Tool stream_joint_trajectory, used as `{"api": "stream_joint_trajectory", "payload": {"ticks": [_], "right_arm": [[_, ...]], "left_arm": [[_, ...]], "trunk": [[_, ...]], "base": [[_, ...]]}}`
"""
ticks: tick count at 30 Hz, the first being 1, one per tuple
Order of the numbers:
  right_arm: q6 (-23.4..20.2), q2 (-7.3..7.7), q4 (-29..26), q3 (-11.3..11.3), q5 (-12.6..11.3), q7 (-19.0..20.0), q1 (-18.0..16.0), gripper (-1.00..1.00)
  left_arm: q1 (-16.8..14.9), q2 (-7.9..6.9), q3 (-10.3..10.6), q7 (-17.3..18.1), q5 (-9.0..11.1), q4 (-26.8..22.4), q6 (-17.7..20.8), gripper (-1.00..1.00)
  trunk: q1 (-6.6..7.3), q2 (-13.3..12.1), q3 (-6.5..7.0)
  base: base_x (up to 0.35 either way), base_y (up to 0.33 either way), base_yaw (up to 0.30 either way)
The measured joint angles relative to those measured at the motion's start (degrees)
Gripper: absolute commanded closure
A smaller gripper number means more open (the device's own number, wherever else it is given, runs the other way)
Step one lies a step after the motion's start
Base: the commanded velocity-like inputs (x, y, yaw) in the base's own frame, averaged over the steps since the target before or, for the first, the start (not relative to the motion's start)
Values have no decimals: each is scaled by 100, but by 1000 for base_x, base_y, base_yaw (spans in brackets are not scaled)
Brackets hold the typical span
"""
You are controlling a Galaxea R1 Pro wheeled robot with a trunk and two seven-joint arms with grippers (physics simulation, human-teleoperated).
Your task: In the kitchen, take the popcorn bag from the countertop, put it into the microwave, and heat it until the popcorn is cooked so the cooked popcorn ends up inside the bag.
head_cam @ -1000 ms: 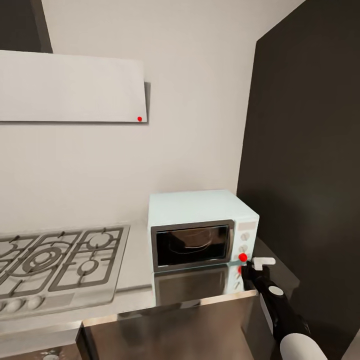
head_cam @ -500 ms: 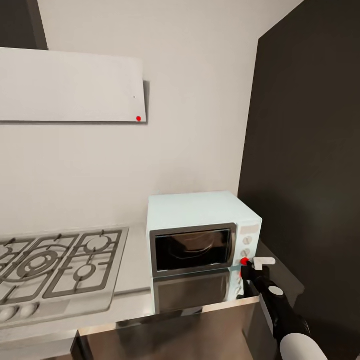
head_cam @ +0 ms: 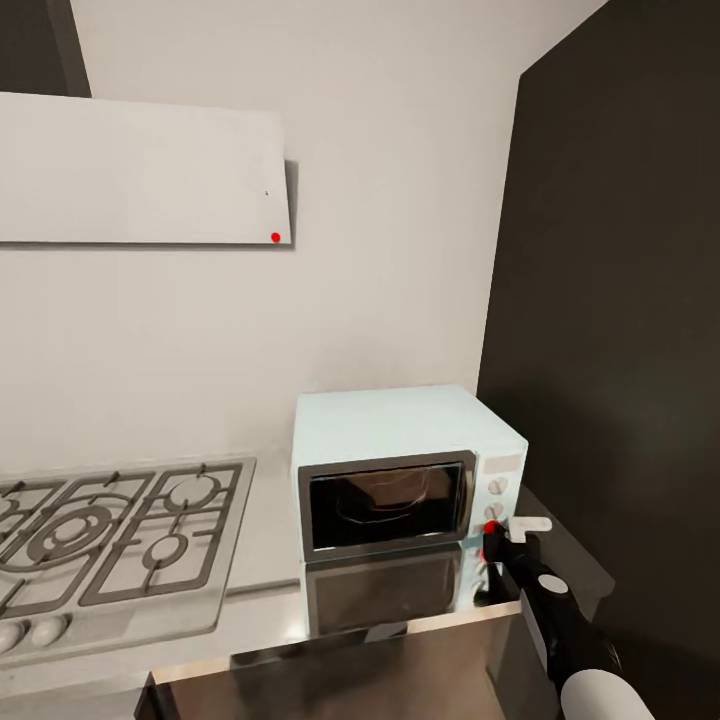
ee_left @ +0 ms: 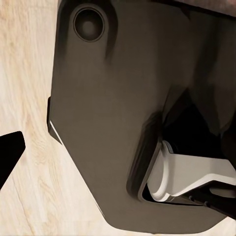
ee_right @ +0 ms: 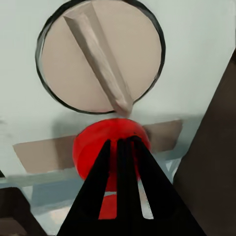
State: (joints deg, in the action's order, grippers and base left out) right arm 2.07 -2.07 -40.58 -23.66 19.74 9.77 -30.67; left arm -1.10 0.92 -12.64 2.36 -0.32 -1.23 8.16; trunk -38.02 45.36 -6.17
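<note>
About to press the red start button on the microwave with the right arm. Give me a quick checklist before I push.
1. Microwave door closed: ok, the glass door sits flush with the front.
2. Popcorn bag inside: cannot tell for sure; a brownish shape shows behind the dark glass.
3. Right gripper lined up on the red button: ok, its tips sit right over the button, below the knob.
4. Jaws together for pressing: ok, the fingers show almost no gap.
5. Button pressed, microwave running: cannot tell.
6. Left gripper out of the way: ok, it points down at the wood floor.
</note>
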Motion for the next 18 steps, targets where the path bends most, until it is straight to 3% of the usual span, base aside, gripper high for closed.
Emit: {"api": "stream_joint_trajectory", "payload": {"ticks": [12,18], "right_arm": [[2,0,2,-10,16,-10,50,100],[0,-4,9,-4,23,0,-37,100]], "left_arm": [[-2,-4,-5,-3,0,0,2,-100],[-3,4,6,1,0,3,-3,-100]], "trunk": [[-4,-1,-1],[-9,-5,1]], "base": [[9,0,0],[-258,0,0]]}}
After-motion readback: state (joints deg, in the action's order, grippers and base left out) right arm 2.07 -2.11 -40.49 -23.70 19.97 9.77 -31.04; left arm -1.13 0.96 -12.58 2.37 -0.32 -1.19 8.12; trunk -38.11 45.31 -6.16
